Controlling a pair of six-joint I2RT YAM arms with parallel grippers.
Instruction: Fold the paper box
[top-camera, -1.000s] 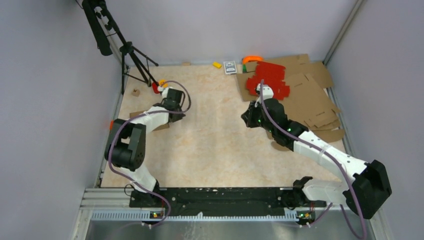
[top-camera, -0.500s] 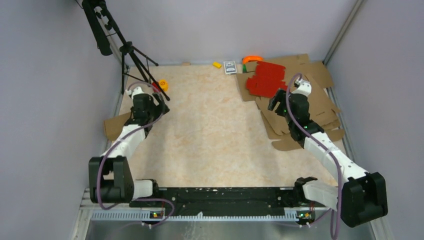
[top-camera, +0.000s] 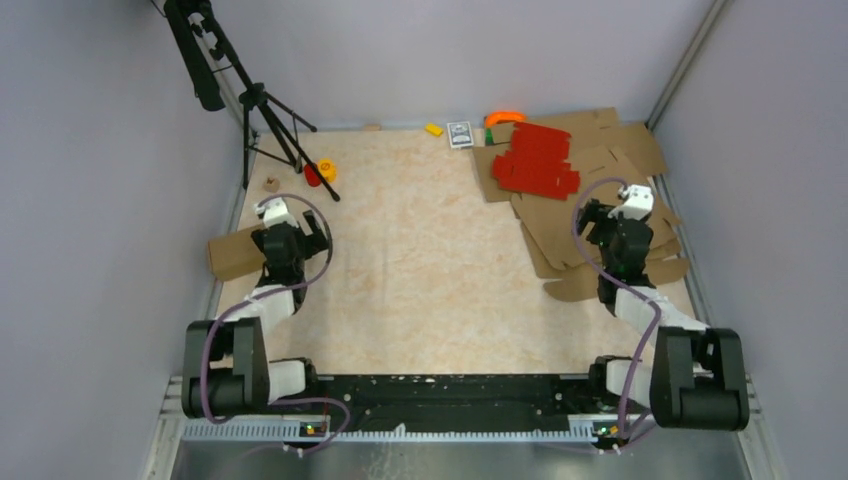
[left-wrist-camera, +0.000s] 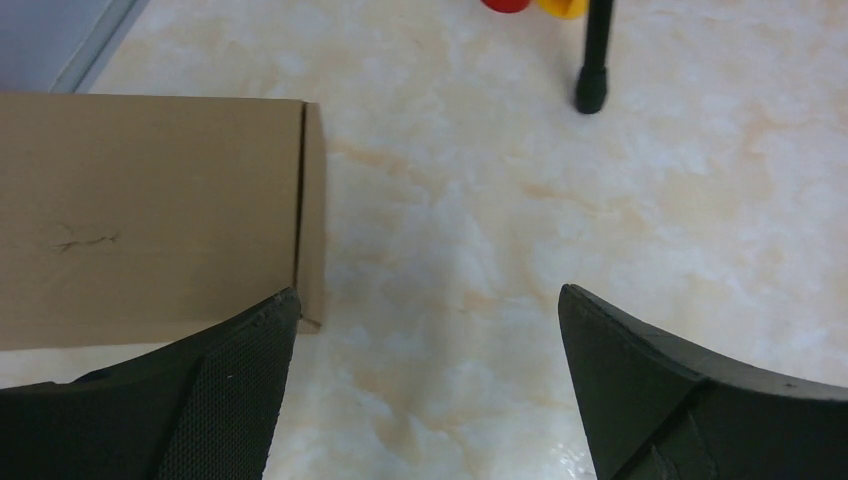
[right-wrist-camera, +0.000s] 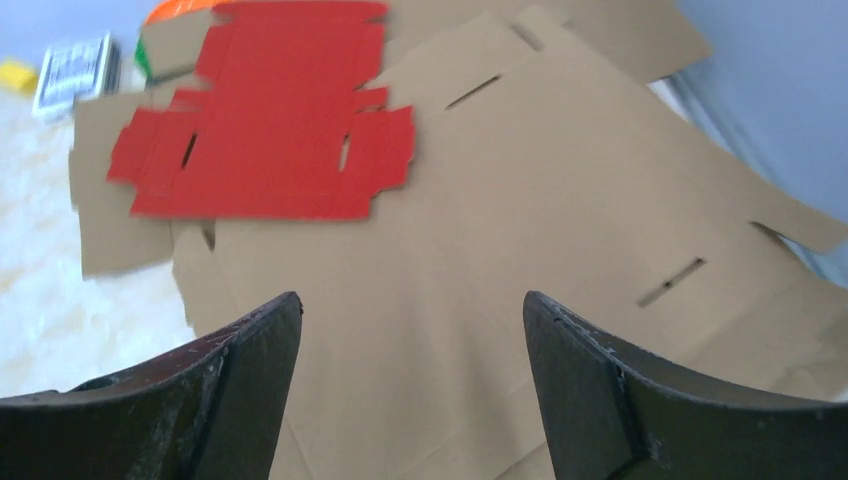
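Both arms are drawing back toward their bases compared with one second ago, and both pairs of jaws, which were closed then, are now standing apart.

On the left, the paper box is lying at the left edge of the table. It is looking like a closed brown block, with one flap edge turned toward the centre. The left gripper is hanging just beside it with the jaws wide, and it is holding nothing. Probably the box is resting there because the folding is already finished, and the wide jaws are letting the arm leave without dragging it. Farther ahead, a tripod foot is standing on the table, apart from the box.

On the right, the right gripper is hovering above the flat brown sheets, also with the jaws apart and nothing between them. A red sheet is lying on top of this pile, farther away. These sheets are seeming to be spare blanks that are waiting at the side, so the right arm is only passing over them.
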